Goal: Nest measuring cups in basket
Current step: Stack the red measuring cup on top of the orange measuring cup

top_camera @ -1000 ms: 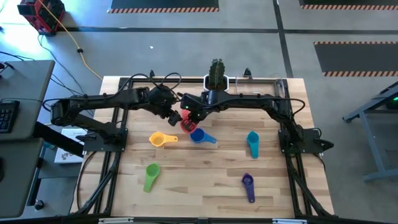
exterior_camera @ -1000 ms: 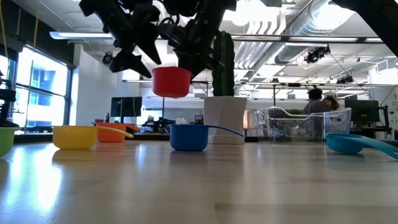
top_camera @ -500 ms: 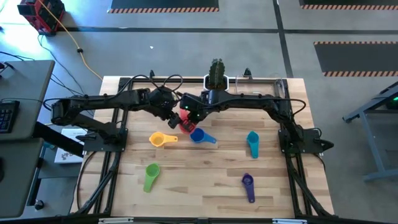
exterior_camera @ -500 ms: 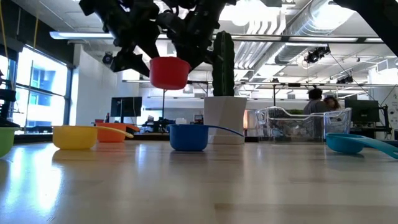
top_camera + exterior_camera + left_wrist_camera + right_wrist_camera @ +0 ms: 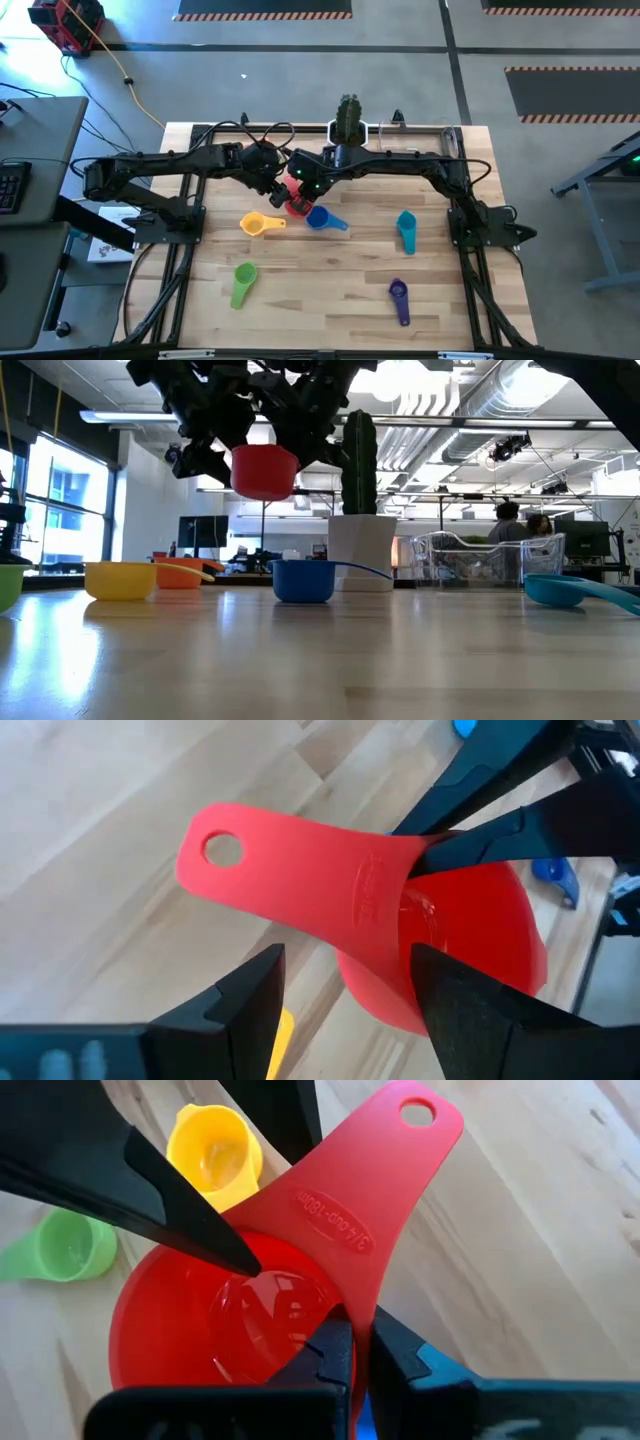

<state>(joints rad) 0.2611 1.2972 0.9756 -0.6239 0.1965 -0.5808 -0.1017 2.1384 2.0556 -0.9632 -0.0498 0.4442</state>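
Cups: none nested yet, by my read. Green [image 5: 243, 283] and purple [image 5: 399, 297] lie toward the table's [image 5: 330, 300] near edge; yellow [image 5: 262, 224], blue [image 5: 322, 218] and teal [image 5: 406, 230] mid-table. My right gripper [image 5: 355, 1345] is pinched on the red cup's [image 5: 264, 470] rim, off the table above blue. My left gripper [image 5: 345, 980] is spread around its handle, not gripping. Basket [image 5: 440, 555] sits at the far edge; I see no cup in it.

Low view: green cup [image 5: 8, 584] is cut off at the 9 o'clock edge. Basket [image 5: 490, 563] contents are blurred; people [image 5: 520, 520] behind are indistinct.
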